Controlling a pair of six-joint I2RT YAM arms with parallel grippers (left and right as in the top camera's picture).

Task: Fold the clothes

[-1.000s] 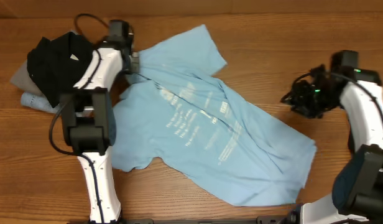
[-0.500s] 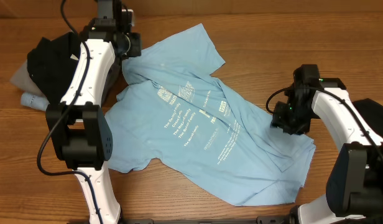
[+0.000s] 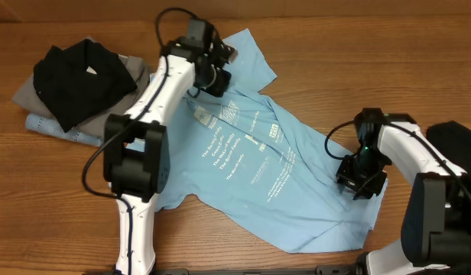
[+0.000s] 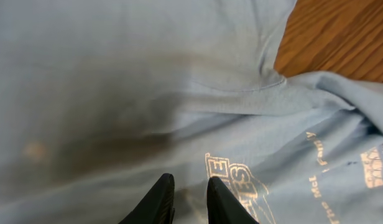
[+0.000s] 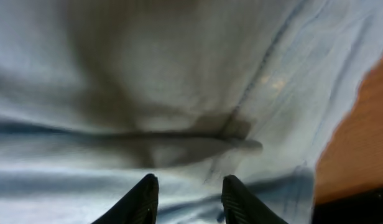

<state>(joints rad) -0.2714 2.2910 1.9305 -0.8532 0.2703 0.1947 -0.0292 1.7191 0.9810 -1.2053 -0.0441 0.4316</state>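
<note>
Soft and blue, the T-shirt (image 3: pixel 251 153), lying rumpled across the table (image 3: pixel 358 46), is being judged light and limp, best pinched at a hem or sleeve edge, while being hovered over by the left gripper (image 4: pixel 189 180), narrowly parted, and the right gripper (image 5: pixel 191 178), wider, both empty.

Counted one light blue T-shirt (image 3: pixel 258 153). Counted three more clothes in a pile: one black garment (image 3: pixel 75 76), one grey garment (image 3: pixel 27 93), one pale blue garment (image 3: pixel 48 124). Noted one dark heap (image 3: pixel 459 141), kind unclear. Tallied two arms, left arm (image 3: pixel 153 92) and right arm (image 3: pixel 410 145); two grippers, left gripper (image 4: pixel 190 180) and right gripper (image 5: pixel 191 179); one table (image 3: pixel 373 46).
</note>
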